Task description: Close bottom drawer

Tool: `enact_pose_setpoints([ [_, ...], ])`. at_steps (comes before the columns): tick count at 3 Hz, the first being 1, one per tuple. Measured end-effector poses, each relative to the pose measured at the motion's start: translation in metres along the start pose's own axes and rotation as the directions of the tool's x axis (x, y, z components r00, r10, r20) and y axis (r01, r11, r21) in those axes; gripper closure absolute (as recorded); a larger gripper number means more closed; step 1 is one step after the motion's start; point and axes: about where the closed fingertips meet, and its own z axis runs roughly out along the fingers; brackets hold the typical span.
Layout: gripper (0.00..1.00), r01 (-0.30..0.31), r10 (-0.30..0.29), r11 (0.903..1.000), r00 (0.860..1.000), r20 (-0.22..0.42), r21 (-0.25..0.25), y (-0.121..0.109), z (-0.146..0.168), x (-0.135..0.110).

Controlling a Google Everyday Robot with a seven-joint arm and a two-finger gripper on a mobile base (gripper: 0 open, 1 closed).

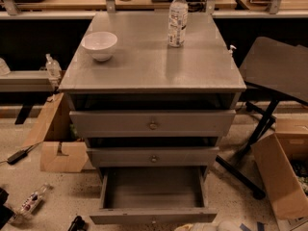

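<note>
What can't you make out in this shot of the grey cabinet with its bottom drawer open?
- Pale end effector, at the camera view's bottom edge before the grey wooden bottom drawer: mostly cut off by the frame.
- Label of the clear plastic bottle on the grey cabinet top: too small to read.

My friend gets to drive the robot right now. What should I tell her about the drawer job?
The gripper is low at the bottom edge of the view, just in front of the bottom drawer and right of its middle. Only a pale part of it shows.
The bottom drawer is pulled far out, well past the middle drawer above it.
Done: nothing is closed yet.
Left: push the drawer's front panel straight in until the drawer is shut.
</note>
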Motion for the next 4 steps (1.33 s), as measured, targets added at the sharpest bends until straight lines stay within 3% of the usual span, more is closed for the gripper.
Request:
enact_pose_setpoints([
  [1,1.00,0.014,-0.014,0.9999,1.000,0.021,-0.007,0.047,-0.008,0.024],
  [2,1.00,0.022,-0.021,0.9996,0.999,0.024,-0.018,0.045,-0.002,0.020],
  [3,1.00,0.054,-0.051,0.9968,0.997,0.059,-0.058,0.039,0.020,-0.001],
  [4,1.00,0.102,-0.099,0.9941,0.991,0.090,-0.037,-0.019,0.043,-0.036],
])
